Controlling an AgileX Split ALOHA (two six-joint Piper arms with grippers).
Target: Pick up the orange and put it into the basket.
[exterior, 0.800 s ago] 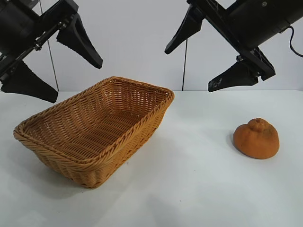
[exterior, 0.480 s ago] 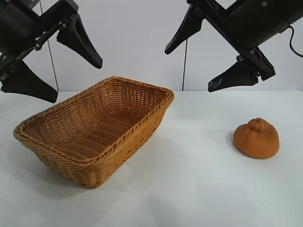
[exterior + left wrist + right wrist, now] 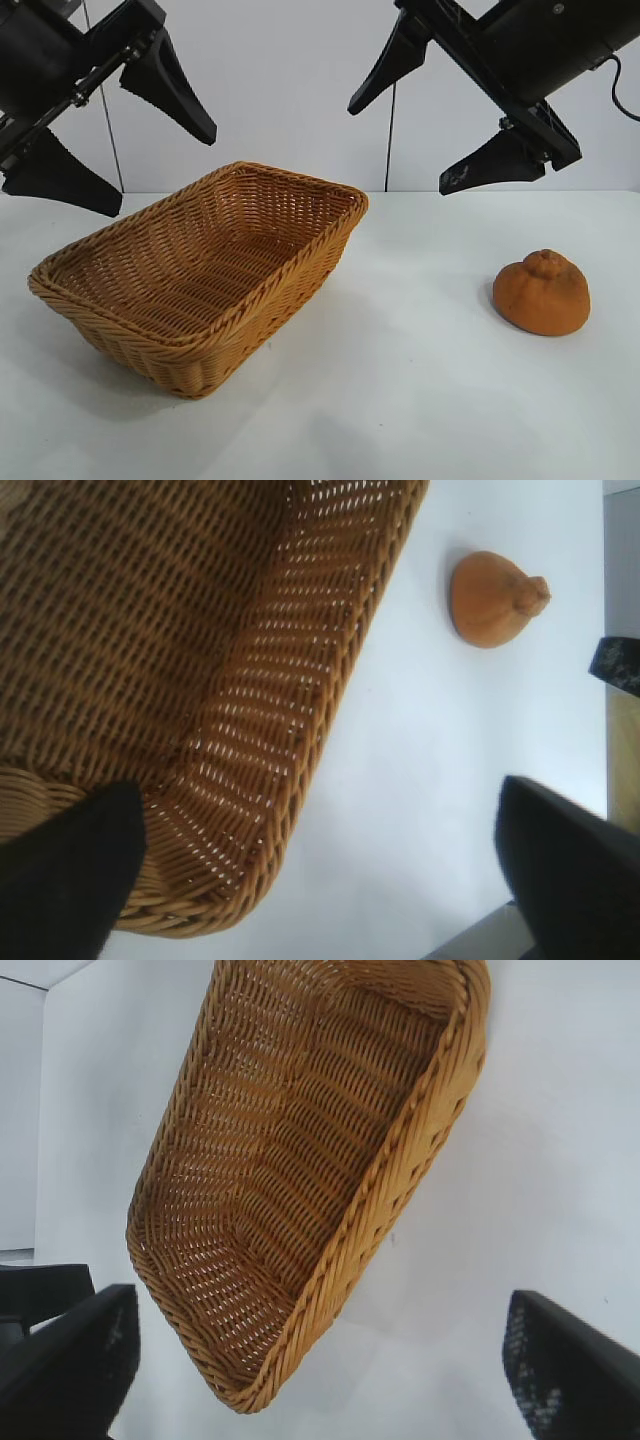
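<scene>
- Left pincer (image 3: pixel 108 135) is held spread wide, empty, above the basket (image 3: pixel 250 300) at left.
- Right pincer (image 3: pixel 408 143) is likewise spread wide, empty, raised.
- Orange (image 3: pixel 541 292) is seen on the table (image 3: pixel 420 400), right, well apart from the basket.

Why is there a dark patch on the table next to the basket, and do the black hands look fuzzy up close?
Exterior view: the basket and the orange cast soft grey shadows on the white table, so the light comes from above. Left wrist view: the left hand's black fingers look blurred, too near the camera, while the basket weave is sharp. Right wrist view: the right hand's fingers are equally soft-edged.
</scene>
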